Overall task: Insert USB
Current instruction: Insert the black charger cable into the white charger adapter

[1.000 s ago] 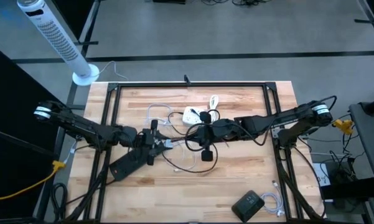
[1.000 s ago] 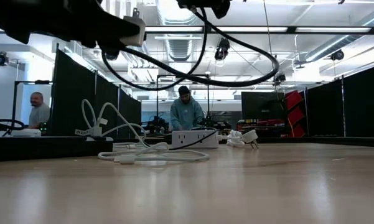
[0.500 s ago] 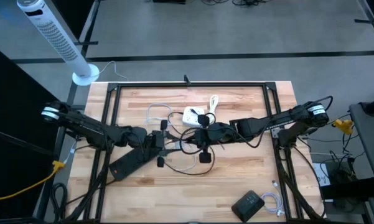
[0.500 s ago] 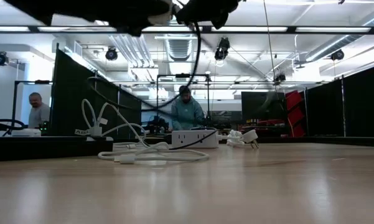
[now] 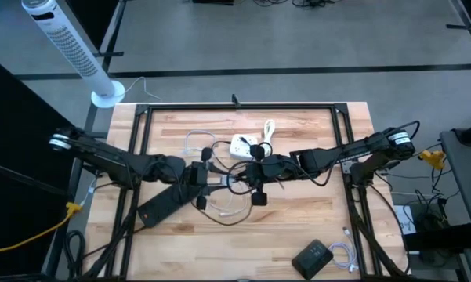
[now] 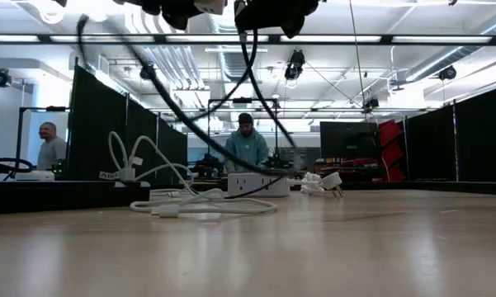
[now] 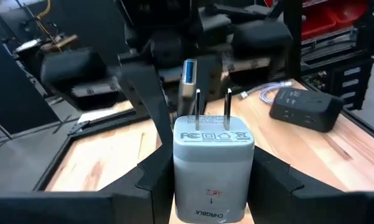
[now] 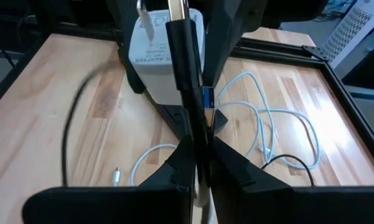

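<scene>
My left gripper (image 5: 210, 176) is shut on a white wall charger (image 7: 213, 168), held high above the table's middle with its two prongs (image 7: 212, 109) facing my right gripper. My right gripper (image 5: 249, 170) stands just beyond it and is shut on the black USB cable's plug (image 8: 185, 62). In the left wrist view the plug's metal, blue-lined tip (image 7: 188, 79) shows right behind the prongs. The rest of the black cable (image 5: 223, 210) hangs in loops down to the table. In the low view both grippers sit at the picture's top edge, with the charger (image 6: 214, 7) between them. My left gripper pinches the charger's two opposite sides (image 7: 179, 177) between its fingers. The fingers lie about level and come from the table's left. The charger is lifted clear, prongs pointing away from the gripper. My right gripper pinches the black plug's body (image 8: 195, 140) between its shut fingers, coming from the table's right and slanting down. The plug sticks out ahead of the fingers along their line. The cable hangs slack below.
A white power strip (image 5: 241, 145) with a white plug (image 5: 268, 127) lies toward the far edge, and white cables (image 5: 194, 144) lie left of it. A flat black piece (image 5: 160, 206) lies under my left arm. A black power block (image 5: 312, 256) sits near front right. People stand beyond the table.
My left gripper has risen and gone toward the table's right, bringing the charger up close to the plug in my right gripper. The hanging black cable has swung: its loops now trail toward the table's left.
</scene>
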Robot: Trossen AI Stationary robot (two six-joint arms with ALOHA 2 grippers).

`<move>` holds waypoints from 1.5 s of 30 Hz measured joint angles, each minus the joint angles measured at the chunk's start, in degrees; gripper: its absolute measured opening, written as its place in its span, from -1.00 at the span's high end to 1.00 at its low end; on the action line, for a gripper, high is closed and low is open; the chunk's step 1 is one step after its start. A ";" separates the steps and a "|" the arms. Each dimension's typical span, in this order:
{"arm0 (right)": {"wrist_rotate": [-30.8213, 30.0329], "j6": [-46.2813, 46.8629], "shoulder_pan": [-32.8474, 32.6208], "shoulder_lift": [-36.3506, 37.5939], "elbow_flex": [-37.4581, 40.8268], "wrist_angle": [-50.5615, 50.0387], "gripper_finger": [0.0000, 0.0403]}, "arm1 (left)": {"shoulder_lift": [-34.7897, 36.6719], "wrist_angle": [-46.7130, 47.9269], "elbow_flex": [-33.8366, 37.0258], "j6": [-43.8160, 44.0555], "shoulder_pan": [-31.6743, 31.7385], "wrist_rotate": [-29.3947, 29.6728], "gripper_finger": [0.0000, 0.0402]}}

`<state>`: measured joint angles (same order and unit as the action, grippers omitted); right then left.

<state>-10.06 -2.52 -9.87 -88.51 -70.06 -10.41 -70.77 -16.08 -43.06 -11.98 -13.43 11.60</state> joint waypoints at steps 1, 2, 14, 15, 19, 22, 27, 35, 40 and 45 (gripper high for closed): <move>0.01 0.00 0.00 0.03 0.00 0.11 0.92 | 0.42 0.34 0.18 0.26 -0.09 -0.02 0.28; 0.00 0.00 0.00 0.11 0.00 0.22 0.92 | 0.76 0.62 0.41 0.44 -0.26 0.00 0.28; 2.73 -1.88 0.01 1.29 0.00 9.26 0.92 | 0.45 -1.46 6.68 5.14 -0.46 5.47 0.28; 4.00 -1.87 0.02 1.29 0.00 10.25 0.92 | 0.36 -3.27 7.50 5.22 -0.44 5.77 0.28; 6.07 -2.62 -0.02 1.07 0.00 13.80 0.92 | -0.46 -11.36 10.11 5.07 -0.39 5.90 0.28; 6.03 -4.33 0.00 1.07 0.00 17.79 0.92 | -1.75 -15.02 11.89 5.28 -0.39 5.90 0.28; 5.51 -9.10 0.02 1.29 0.00 25.95 0.92 | -5.83 -16.35 12.86 8.87 -0.39 5.90 0.28; -0.58 -11.05 0.15 1.31 0.00 26.53 0.92 | -12.77 -21.51 12.75 9.59 -0.39 5.88 0.28; -0.55 -11.67 0.13 1.40 0.00 26.57 0.92 | -17.30 -24.39 12.75 11.43 -0.33 5.87 0.28; -0.77 -11.70 0.28 1.40 0.00 25.56 0.92 | -21.50 -25.06 12.71 14.64 -0.33 5.85 0.28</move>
<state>-10.83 -14.23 -9.59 -87.11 -70.06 15.15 -92.27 -41.15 -30.35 2.66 -13.76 17.45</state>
